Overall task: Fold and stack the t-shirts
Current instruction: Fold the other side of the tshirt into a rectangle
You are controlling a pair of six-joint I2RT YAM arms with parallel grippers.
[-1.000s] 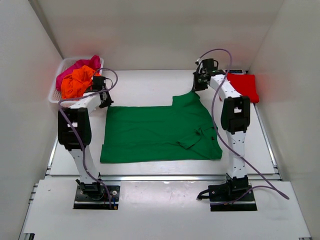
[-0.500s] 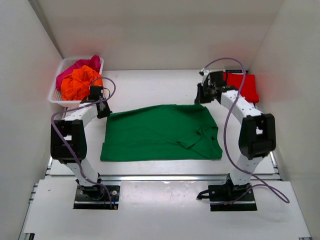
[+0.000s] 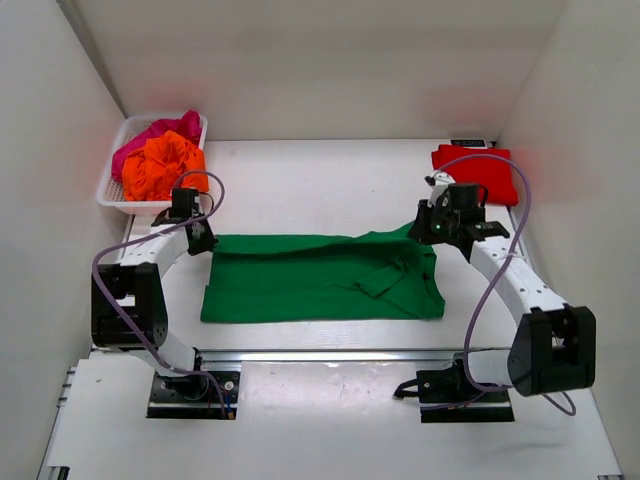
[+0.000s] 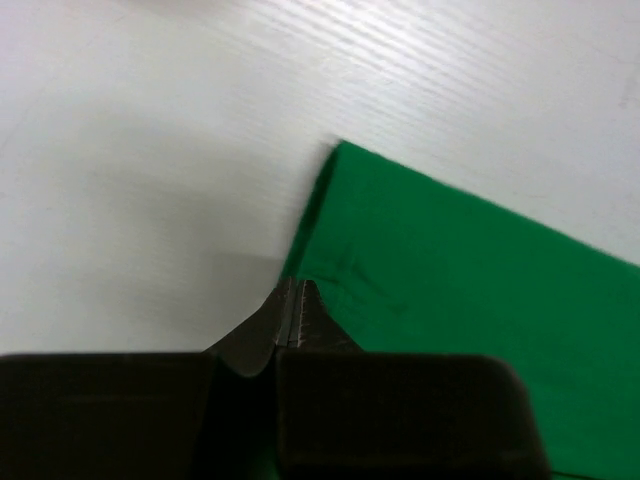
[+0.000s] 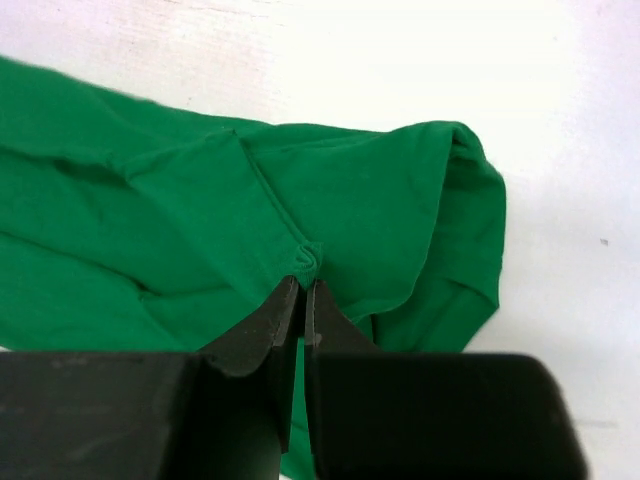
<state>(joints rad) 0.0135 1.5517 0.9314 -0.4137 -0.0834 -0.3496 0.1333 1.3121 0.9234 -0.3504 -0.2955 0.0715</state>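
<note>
A green t-shirt [image 3: 300,285] lies across the middle of the table, its far edge lifted and doubled toward the front. My left gripper [image 3: 204,243] is shut on the shirt's far-left corner [image 4: 330,250], its tips [image 4: 295,292] pinching the cloth edge. My right gripper [image 3: 427,231] is shut on a small pucker of green cloth [image 5: 306,258] at the far-right side, its tips [image 5: 303,288] pressed together. A folded red t-shirt [image 3: 482,172] lies at the back right. Crumpled orange [image 3: 155,167] and magenta-pink [image 3: 150,133] t-shirts sit in the basket.
The white lattice basket [image 3: 107,188] stands at the back left, just beyond my left arm. White walls close in the table on the left, right and back. A metal rail runs along the table's front edge [image 3: 320,354].
Both grippers have travelled from the back of the table toward the front, carrying the green shirt's far edge with them; the visible shirt has become a narrower strip.
</note>
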